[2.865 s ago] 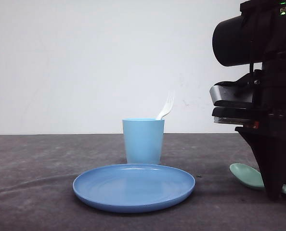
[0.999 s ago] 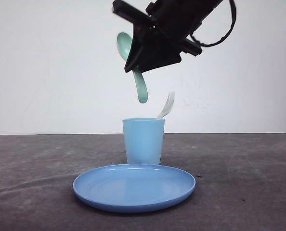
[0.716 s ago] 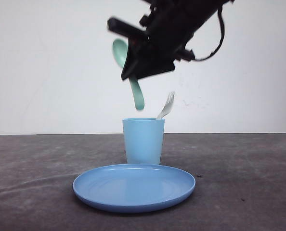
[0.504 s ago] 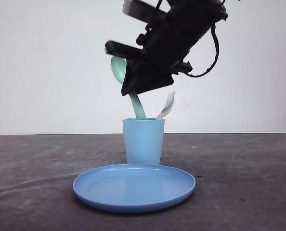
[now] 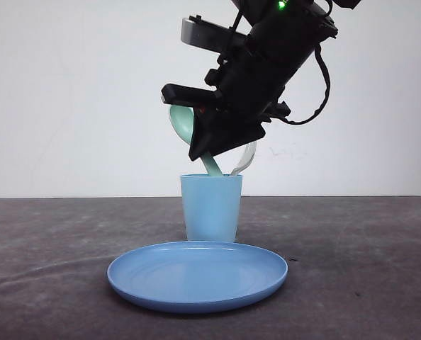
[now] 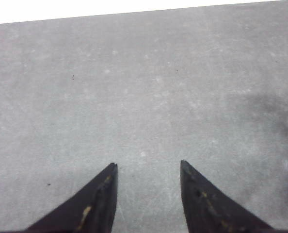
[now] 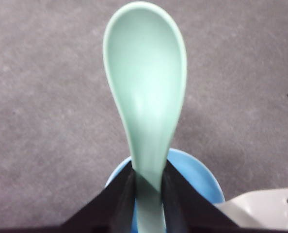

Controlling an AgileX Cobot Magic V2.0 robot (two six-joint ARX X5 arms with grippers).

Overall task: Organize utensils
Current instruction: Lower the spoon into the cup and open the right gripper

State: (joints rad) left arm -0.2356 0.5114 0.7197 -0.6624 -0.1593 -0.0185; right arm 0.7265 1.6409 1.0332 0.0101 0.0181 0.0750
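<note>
Grey table, white wall. Right gripper clamped on spoon, handle entering cup; fork inside. Plate in front. Left gripper parted, empty.

Mint-green spoon, white fork, light blue cup, blue plate.

Black right arm with looping black cable, green light, silver plate; pointed black fingers.

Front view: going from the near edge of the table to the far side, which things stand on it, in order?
Blue plate → light blue cup, with the spoon and the fork above its rim.
</note>
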